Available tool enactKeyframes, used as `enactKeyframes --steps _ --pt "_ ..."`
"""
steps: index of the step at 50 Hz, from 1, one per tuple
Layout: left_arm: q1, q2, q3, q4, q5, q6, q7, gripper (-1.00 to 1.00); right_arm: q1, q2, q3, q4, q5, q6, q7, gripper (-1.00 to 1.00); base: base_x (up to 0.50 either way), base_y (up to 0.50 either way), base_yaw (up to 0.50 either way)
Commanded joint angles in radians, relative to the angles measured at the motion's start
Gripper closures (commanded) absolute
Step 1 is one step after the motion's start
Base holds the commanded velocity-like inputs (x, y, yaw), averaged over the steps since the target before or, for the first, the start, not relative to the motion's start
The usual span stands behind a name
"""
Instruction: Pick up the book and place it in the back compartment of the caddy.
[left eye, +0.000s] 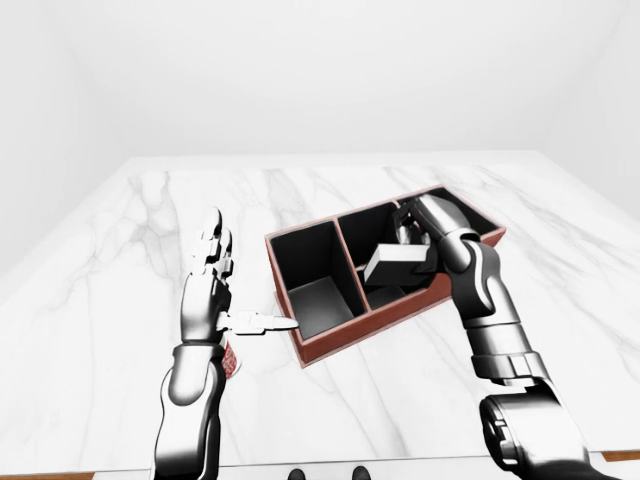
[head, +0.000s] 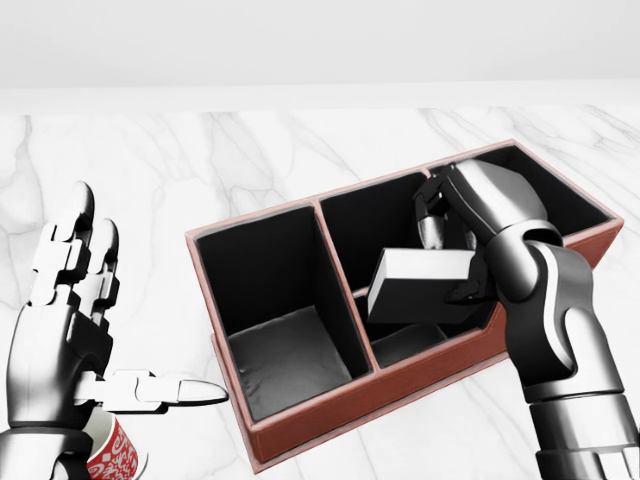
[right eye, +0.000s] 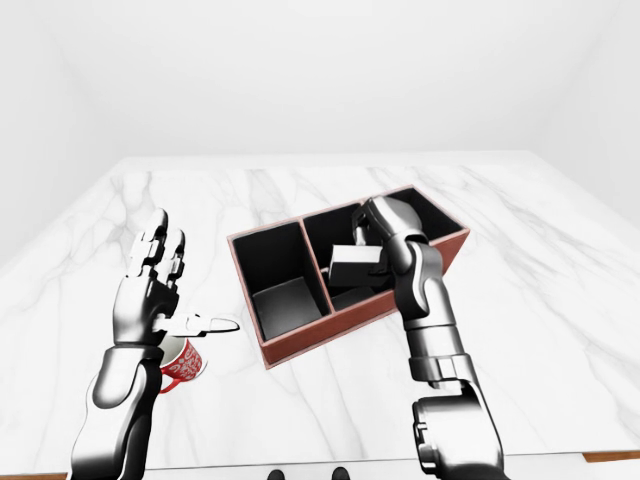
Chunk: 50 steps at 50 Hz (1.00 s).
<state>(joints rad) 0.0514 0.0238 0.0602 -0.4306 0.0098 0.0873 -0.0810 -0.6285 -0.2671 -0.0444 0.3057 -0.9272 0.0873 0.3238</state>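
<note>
The right hand covers the far end of the book, so the fingertips and the exact grip points are hard to make out; the fingers curl round the book's right end and clamp it. The right forearm also hides part of the caddy's right-hand wall in the head view. A red patterned cup shows only partly in the head view, cut off at the bottom left corner behind the left wrist (the right-eye view shows more of it, standing on the marble table).

One book is visible, a pale grey block. Its long axis runs roughly left to right in the head view, tilted a little, with its left end free and its right end in the hand. It sits over the right-hand part of the caddy, below the rim line, above a low inner compartment; whether it touches the floor or walls cannot be told.

One caddy, reddish-brown outside and black inside, shows a large compartment at the left and divided space at the right.

The left hand hovers beside the caddy's left, fingers spread upward and thumb stretched toward the caddy, holding nothing.
</note>
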Motion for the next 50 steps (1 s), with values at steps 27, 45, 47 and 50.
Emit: enactKeyframes --steps 27,45,47,50 --pt "0.001 0.0 0.0 -0.001 0.0 0.0 0.0 -1.0 -0.018 -0.003 -0.005 0.05 -0.02 -0.007 -0.067 1.0 0.0 0.0 0.0" --pt "0.003 0.0 0.0 -0.002 0.001 0.0 0.001 -1.0 -0.021 0.005 0.003 0.088 -0.029 -0.018 -0.104 1.0 0.0 0.0 0.0" --pt "0.004 -0.001 -0.002 0.001 0.002 0.0 0.0 -1.0 -0.02 0.006 0.003 0.085 -0.029 -0.017 -0.104 1.0 0.0 0.0 0.0" --pt "0.002 -0.001 -0.002 0.003 0.002 0.0 0.001 -1.0 -0.02 0.008 0.005 0.098 -0.029 -0.023 -0.114 1.0 0.0 0.0 0.0"
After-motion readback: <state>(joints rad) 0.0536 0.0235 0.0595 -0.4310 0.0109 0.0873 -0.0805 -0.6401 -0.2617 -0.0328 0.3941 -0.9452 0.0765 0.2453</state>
